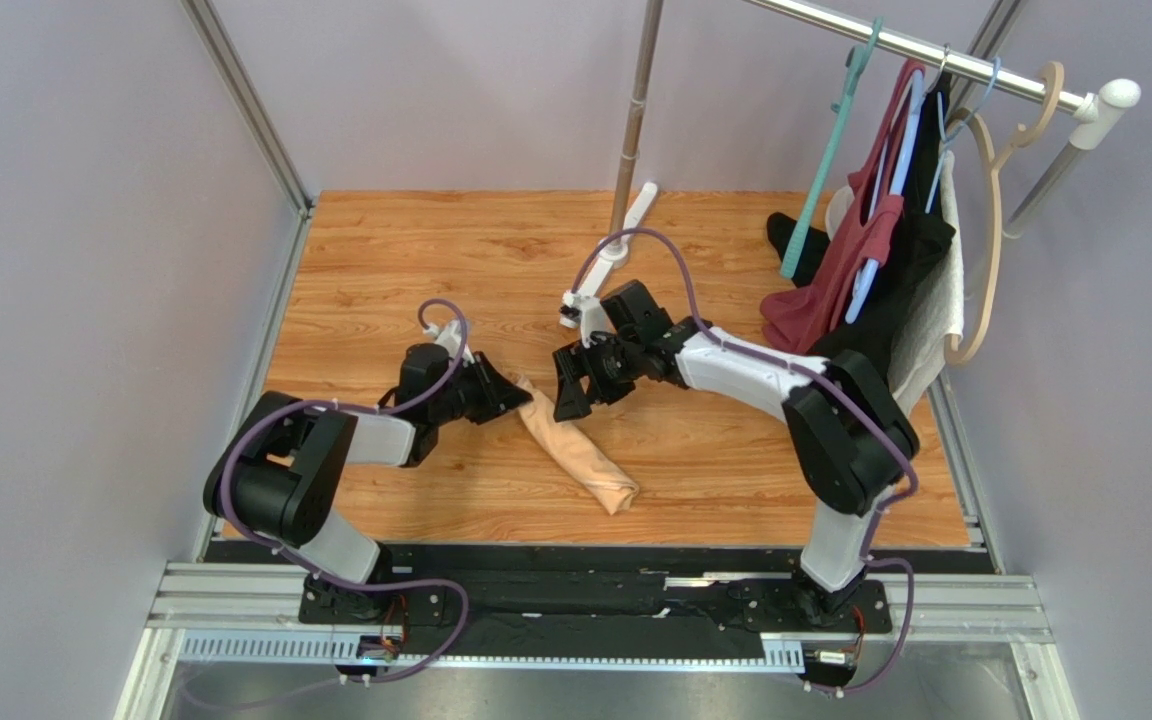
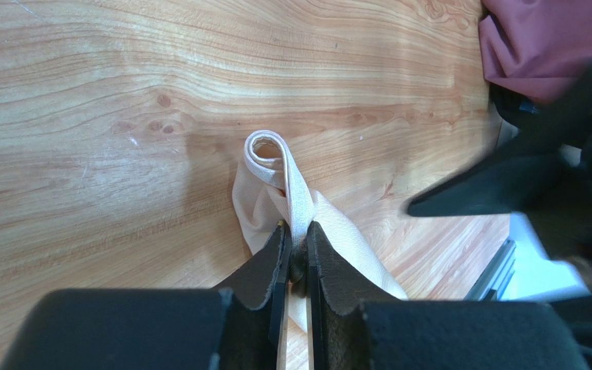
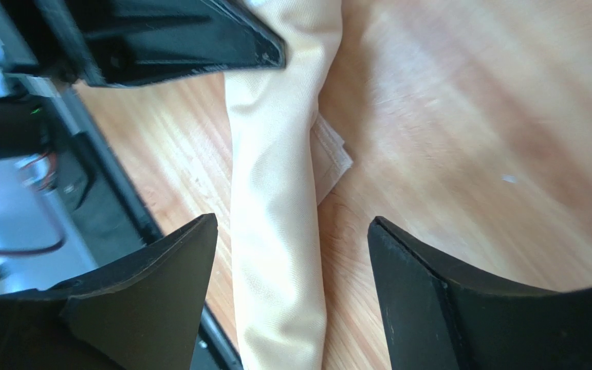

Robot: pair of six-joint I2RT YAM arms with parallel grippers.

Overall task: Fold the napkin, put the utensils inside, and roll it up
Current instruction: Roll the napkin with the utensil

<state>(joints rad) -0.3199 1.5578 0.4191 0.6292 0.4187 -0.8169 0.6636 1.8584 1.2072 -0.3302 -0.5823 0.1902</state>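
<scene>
The peach-tan napkin [image 1: 582, 455] lies rolled into a long tube on the wooden table, running from the left gripper toward the near edge. My left gripper [image 1: 515, 399] is shut on the roll's upper end; in the left wrist view [image 2: 295, 240] the fabric [image 2: 280, 177] curls out between its closed jaws. My right gripper [image 1: 579, 387] is open and empty just right of that end; in the right wrist view [image 3: 291, 227] the roll [image 3: 276, 231] runs between its spread fingers without touching them. The spoon is hidden.
A metal pole [image 1: 635, 113] with a white foot [image 1: 636, 203] stands at the back of the table. Dark red, black and white garments [image 1: 875, 270] hang on a rail at the right. The table's front edge has a black rail [image 1: 597, 563].
</scene>
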